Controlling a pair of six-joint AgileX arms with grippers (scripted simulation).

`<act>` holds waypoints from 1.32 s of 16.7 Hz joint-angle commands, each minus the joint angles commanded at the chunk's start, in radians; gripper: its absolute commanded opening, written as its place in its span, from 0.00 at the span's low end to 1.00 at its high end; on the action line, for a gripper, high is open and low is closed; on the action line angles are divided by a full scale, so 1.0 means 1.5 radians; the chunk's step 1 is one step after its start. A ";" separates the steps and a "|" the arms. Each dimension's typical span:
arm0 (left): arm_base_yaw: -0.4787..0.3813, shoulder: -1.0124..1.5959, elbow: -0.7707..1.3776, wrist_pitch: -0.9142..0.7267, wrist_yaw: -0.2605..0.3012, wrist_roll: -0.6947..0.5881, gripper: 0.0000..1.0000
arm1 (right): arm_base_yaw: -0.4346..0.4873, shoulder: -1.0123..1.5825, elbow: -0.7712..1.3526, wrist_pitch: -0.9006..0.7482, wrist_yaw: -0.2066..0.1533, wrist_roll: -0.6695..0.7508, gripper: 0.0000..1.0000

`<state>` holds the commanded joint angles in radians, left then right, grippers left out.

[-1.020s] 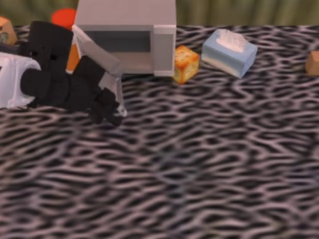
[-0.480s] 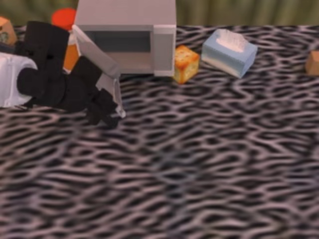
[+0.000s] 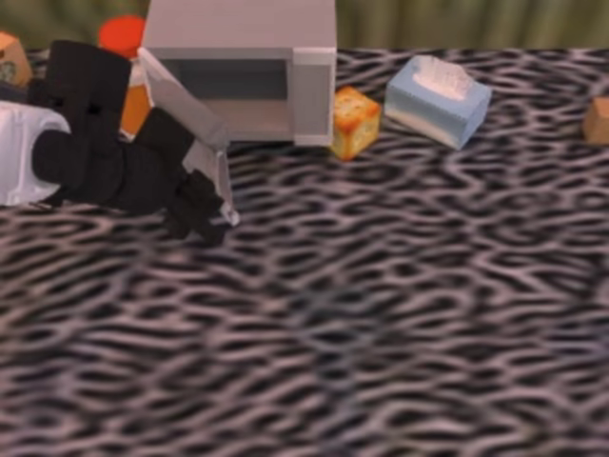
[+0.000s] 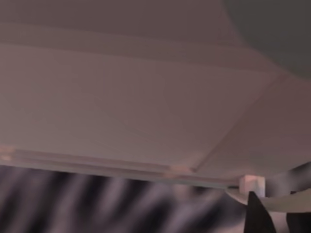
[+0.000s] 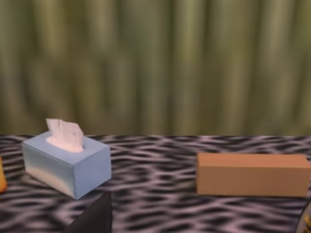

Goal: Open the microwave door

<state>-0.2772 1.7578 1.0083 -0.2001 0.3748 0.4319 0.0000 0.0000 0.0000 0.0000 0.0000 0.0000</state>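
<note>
From the top view, the microwave [image 3: 243, 57] stands at the far edge of the table [image 3: 381, 324], left of centre. The microwave door [image 3: 190, 129] is swung out on its left side, its free edge pointing toward the near side of the table, so the dim cavity shows. The left gripper [image 3: 205, 214] sits at the door's free lower edge, with the black arm lying across the table's left side; whether its fingers are apart or clamped on the door cannot be told. Just right of the microwave is an orange cube [image 3: 355, 121], and farther right a pale blue tissue box [image 3: 438, 100]. A brown box [image 3: 598, 119] shows at the right edge. A red-orange object [image 3: 122, 36] sits behind the arm, at the microwave's left.

The left wrist view is filled by the door's pale panel [image 4: 136, 116], very close, with the patterned table blurred beyond it and two dark fingertips [image 4: 257, 213] at the frame's edge.

The right wrist view shows the tissue box [image 5: 65, 158] and the brown box [image 5: 252, 174] on the table before a green curtain [image 5: 155, 63]. A dark finger [image 5: 95, 216] juts in; whether the right fingers are apart or together cannot be told.
</note>
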 joint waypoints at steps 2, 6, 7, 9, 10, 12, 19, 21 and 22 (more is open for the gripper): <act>0.000 0.000 0.000 0.000 0.000 0.000 0.00 | 0.000 0.000 0.000 0.000 0.000 0.000 1.00; 0.000 0.000 0.000 0.000 0.000 0.000 0.00 | 0.000 0.000 0.000 0.000 0.000 0.000 1.00; 0.000 0.000 0.000 0.000 0.000 0.000 0.00 | 0.000 0.000 0.000 0.000 0.000 0.000 1.00; 0.000 0.000 0.000 0.000 0.000 0.000 0.00 | 0.000 0.000 0.000 0.000 0.000 0.000 1.00; 0.000 0.000 0.000 0.000 0.000 0.000 0.00 | 0.000 0.000 0.000 0.000 0.000 0.000 1.00; -0.003 0.000 -0.002 -0.001 0.005 -0.001 0.00 | 0.000 0.000 0.000 0.000 0.000 0.000 1.00; 0.022 -0.002 0.002 -0.024 0.034 0.053 0.00 | 0.000 0.000 0.000 0.000 0.000 0.000 1.00; 0.026 -0.002 0.002 -0.028 0.039 0.061 0.00 | 0.000 0.000 0.000 0.000 0.000 0.000 1.00; 0.026 -0.002 0.002 -0.028 0.039 0.061 0.00 | 0.000 0.000 0.000 0.000 0.000 0.000 1.00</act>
<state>-0.2388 1.7552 1.0113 -0.2418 0.4328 0.5228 0.0000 0.0000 0.0000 0.0000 0.0000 0.0000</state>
